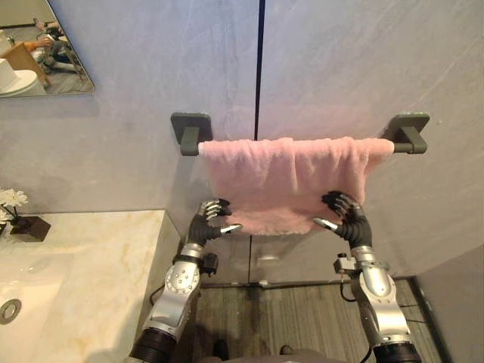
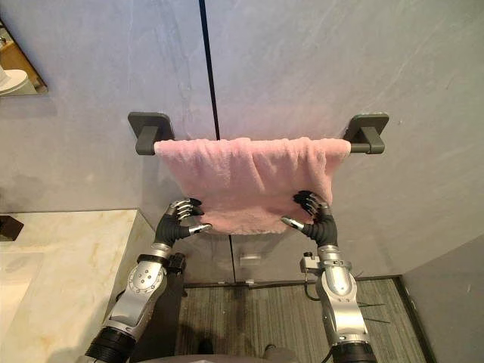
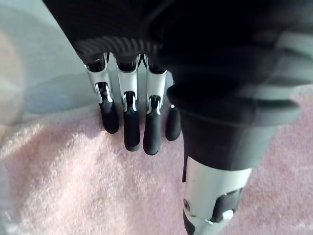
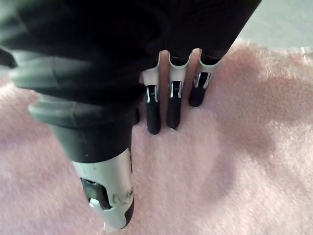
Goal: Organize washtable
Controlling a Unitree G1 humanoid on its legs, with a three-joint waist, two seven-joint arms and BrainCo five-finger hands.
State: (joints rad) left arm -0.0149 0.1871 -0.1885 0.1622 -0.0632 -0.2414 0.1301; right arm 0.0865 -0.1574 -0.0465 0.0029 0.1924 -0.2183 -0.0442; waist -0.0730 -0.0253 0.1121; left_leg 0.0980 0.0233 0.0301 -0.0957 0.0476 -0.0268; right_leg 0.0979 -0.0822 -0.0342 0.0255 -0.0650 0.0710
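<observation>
On the grey wall (image 1: 340, 68) straight ahead, in the middle of the head camera's frame, a pink towel (image 1: 287, 178) hangs over a rail held by a dark left bracket (image 1: 190, 132) and a dark right bracket (image 1: 408, 132). The cloth is spread along nearly the whole rail and bunches a little near the right end. Both arms reach up from the bottom of the frame. The left hand (image 1: 206, 224) sits at the towel's lower left corner and the right hand (image 1: 348, 219) at its lower right corner, each with loosely bent fingers against the cloth and the thumb pointing inward just below the hem. In the upper left of the frame is a corner of a mirror (image 1: 41, 53). At the lower left lies a marble counter (image 1: 98, 272) with a basin (image 1: 23, 291) and a small pot of white flowers (image 1: 11, 198). Striped flooring (image 1: 295, 318) shows at the bottom between the arms.

From the left wrist, the fingers (image 3: 129, 132) run out nearly straight, their dark tips resting on the pink pile, while the thumb (image 3: 210, 196) stands apart; nothing is pinched, so this hand is open.

From the right wrist it is much the same: the fingers (image 4: 154, 115) lie straight with their tips on the towel, the thumb (image 4: 110, 196) is clear of them, and the hand is unclenched.
</observation>
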